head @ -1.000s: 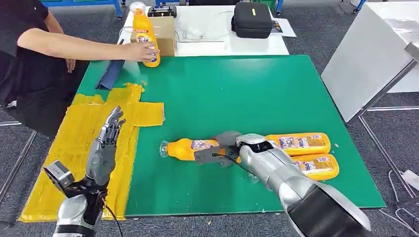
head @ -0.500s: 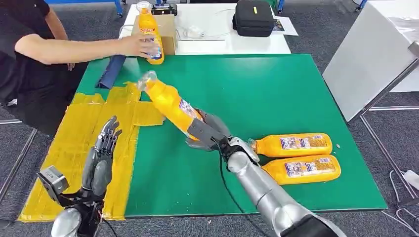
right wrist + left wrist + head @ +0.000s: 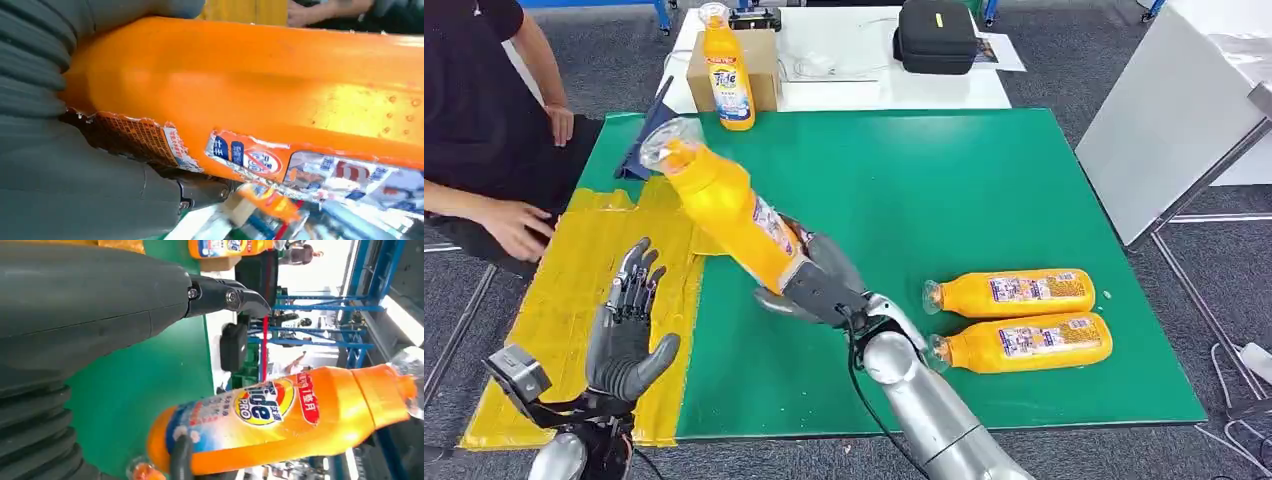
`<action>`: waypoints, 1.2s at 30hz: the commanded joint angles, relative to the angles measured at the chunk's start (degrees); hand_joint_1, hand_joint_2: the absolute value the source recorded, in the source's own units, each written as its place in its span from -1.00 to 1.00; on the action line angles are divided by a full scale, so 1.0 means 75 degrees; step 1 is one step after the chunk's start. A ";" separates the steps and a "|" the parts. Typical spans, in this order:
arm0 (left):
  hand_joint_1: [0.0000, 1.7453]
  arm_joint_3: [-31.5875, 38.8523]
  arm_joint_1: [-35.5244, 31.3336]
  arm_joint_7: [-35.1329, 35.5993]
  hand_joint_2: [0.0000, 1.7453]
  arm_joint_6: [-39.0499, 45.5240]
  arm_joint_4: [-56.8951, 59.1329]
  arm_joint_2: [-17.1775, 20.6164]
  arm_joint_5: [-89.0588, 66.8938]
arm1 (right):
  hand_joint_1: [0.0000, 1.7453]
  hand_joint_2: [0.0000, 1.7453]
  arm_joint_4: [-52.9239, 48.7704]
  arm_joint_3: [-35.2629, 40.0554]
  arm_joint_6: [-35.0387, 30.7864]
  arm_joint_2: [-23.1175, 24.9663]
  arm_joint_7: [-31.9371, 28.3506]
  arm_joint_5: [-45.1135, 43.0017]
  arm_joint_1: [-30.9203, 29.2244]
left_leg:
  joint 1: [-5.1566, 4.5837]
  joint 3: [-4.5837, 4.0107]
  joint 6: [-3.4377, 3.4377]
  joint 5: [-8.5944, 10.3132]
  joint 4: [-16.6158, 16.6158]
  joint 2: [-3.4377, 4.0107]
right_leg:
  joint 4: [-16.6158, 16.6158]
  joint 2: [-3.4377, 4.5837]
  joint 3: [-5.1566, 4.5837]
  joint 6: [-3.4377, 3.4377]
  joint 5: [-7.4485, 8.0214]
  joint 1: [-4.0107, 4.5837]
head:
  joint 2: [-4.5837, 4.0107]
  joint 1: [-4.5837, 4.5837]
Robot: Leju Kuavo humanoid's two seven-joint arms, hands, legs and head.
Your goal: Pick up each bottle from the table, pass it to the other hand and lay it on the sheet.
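Bottle (image 3: 729,215) gripped by right hand (image 3: 819,285) (tilted), above green table (image 3: 944,190).

- The held orange bottle (image 3: 280,420) carries a round logo reading "PRO", with brand lettering above it that looks like "Tide"; a red band nearby bears Chinese characters too blurred to read.
- The upright bottle (image 3: 729,75) at the tabletop's far edge shows "Tide" on its label.
- Labels on the two lying bottles (image 3: 1024,315) are too small to read.

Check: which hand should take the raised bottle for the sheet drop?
Left. The left hand hovers open over the yellow sheet, palm toward the bottle, whose capped end tilts its way. The right hand grips the bottle's base over green table.
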 commanded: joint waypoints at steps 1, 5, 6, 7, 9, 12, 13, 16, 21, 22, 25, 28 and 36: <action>-1.00 -0.0138 0.0107 0.0240 1.00 -0.0387 0.0072 -0.0025 0.0798 | 1.00 1.00 0.0365 0.1926 0.0004 0.0053 -0.0042 0.0378 0.0016 | 0.0003 0.0039 0.0005 -0.0014 -0.0009 0.0033 | -0.0014 0.0022 0.0033 -0.0015 -0.0003 0.0007 | 0.0000 0.0000; -1.00 -0.0142 0.0103 0.0240 1.00 -0.0389 0.0072 -0.0028 0.0798 | 1.00 1.00 0.0371 0.1918 0.0010 0.0033 -0.0042 0.0376 0.0001 | 0.0003 0.0022 0.0003 -0.0006 -0.0006 0.0009 | -0.0010 0.0002 0.0020 -0.0012 -0.0003 0.0006 | 0.0000 0.0000; -1.00 -0.0143 0.0102 0.0241 1.00 -0.0390 0.0073 -0.0028 0.0800 | 1.00 1.00 0.0369 0.1912 0.0015 0.0025 -0.0041 0.0375 -0.0021 | 0.0002 0.0019 0.0004 -0.0004 -0.0006 0.0001 | -0.0010 -0.0004 0.0019 -0.0010 -0.0003 0.0004 | 0.0000 0.0000; -1.00 -0.0143 0.0102 0.0241 1.00 -0.0390 0.0073 -0.0028 0.0800 | 1.00 1.00 0.0369 0.1912 0.0015 0.0025 -0.0041 0.0375 -0.0021 | 0.0001 0.0009 0.0003 -0.0002 -0.0005 0.0001 | -0.0009 -0.0002 0.0009 -0.0008 0.0000 0.0003 | 0.0000 0.0000; -1.00 -0.0143 0.0102 0.0241 1.00 -0.0390 0.0073 -0.0028 0.0800 | 1.00 1.00 0.0369 0.1912 0.0015 0.0025 -0.0041 0.0375 -0.0021 | 0.0002 0.0016 0.0004 -0.0005 -0.0005 0.0007 | -0.0010 0.0001 0.0017 -0.0011 -0.0002 0.0005 | 0.0000 0.0000; -1.00 -0.0209 0.0179 0.0558 1.00 -0.0738 0.0130 0.0013 0.1582 | 1.00 1.00 0.0578 0.2327 0.0062 0.0051 -0.0044 0.0355 -0.0048 | 0.0002 0.0024 0.0003 -0.0005 -0.0010 0.0008 | -0.0013 0.0001 0.0024 -0.0015 -0.0002 0.0005 | 0.0000 0.0000; -1.00 -0.0210 0.0209 0.0565 1.00 -0.0785 0.0129 -0.0002 0.1724 | 1.00 1.00 0.0686 0.2466 0.0078 0.0087 -0.0043 0.0376 -0.0019 | 0.0002 0.0020 0.0002 -0.0005 -0.0009 0.0006 | -0.0012 0.0002 0.0021 -0.0012 -0.0002 0.0004 | 0.0000 0.0003; -1.00 -0.0211 0.0223 0.0557 1.00 -0.0932 0.0088 -0.0020 0.2040 | 1.00 1.00 0.0994 0.2872 0.0083 0.0112 -0.0091 0.0466 -0.0025 | 0.0005 0.0049 0.0003 -0.0013 -0.0020 0.0028 | -0.0025 0.0016 0.0046 -0.0022 -0.0004 0.0010 | 0.0000 0.0000; -1.00 -0.0212 0.0295 0.0656 1.00 -0.1113 0.0016 -0.0007 0.2449 | 1.00 1.00 0.1118 0.3117 0.0079 0.0065 -0.0183 0.0465 0.0029 | 0.0001 0.0018 0.0002 -0.0005 -0.0010 0.0008 | -0.0014 0.0003 0.0017 -0.0010 -0.0002 0.0004 | 0.0000 0.0000; -1.00 -0.0219 0.0306 0.0710 1.00 -0.1186 0.0018 0.0016 0.2594 | 1.00 1.00 0.1167 0.3161 0.0089 0.0055 -0.0190 0.0461 0.0002 | 0.0003 0.0037 0.0004 -0.0010 -0.0016 0.0014 | -0.0021 0.0004 0.0036 -0.0015 -0.0004 0.0008 | 0.0000 0.0000; -1.00 -0.0242 0.0357 0.0882 1.00 -0.1428 0.0040 0.0059 0.3096 | 1.00 1.00 0.1230 0.3205 0.0089 0.0012 -0.0204 0.0424 -0.0043 | 0.0005 0.0033 0.0004 -0.0008 -0.0013 0.0011 | -0.0021 -0.0001 0.0032 -0.0017 -0.0003 0.0010 | 0.0000 0.0000; -1.00 -0.0279 0.0429 0.0972 1.00 -0.1606 0.0031 0.0078 0.3396 | 1.00 1.00 0.1267 0.3160 0.0083 -0.0037 -0.0215 0.0403 -0.0064 | 0.0001 0.0016 0.0002 -0.0004 -0.0012 0.0003 | -0.0015 -0.0006 0.0014 -0.0012 -0.0002 0.0004 | 0.0000 0.0003; -0.84 0.0028 0.0556 0.1068 1.00 -0.1725 0.0120 0.0128 0.3415 | 1.00 1.00 0.1578 0.3315 0.0088 0.0214 -0.0149 0.0464 -0.0210 | 0.0002 0.0021 0.0000 -0.0010 -0.0012 0.0018 | -0.0014 0.0008 0.0014 -0.0016 -0.0004 0.0005 | 0.0000 0.0000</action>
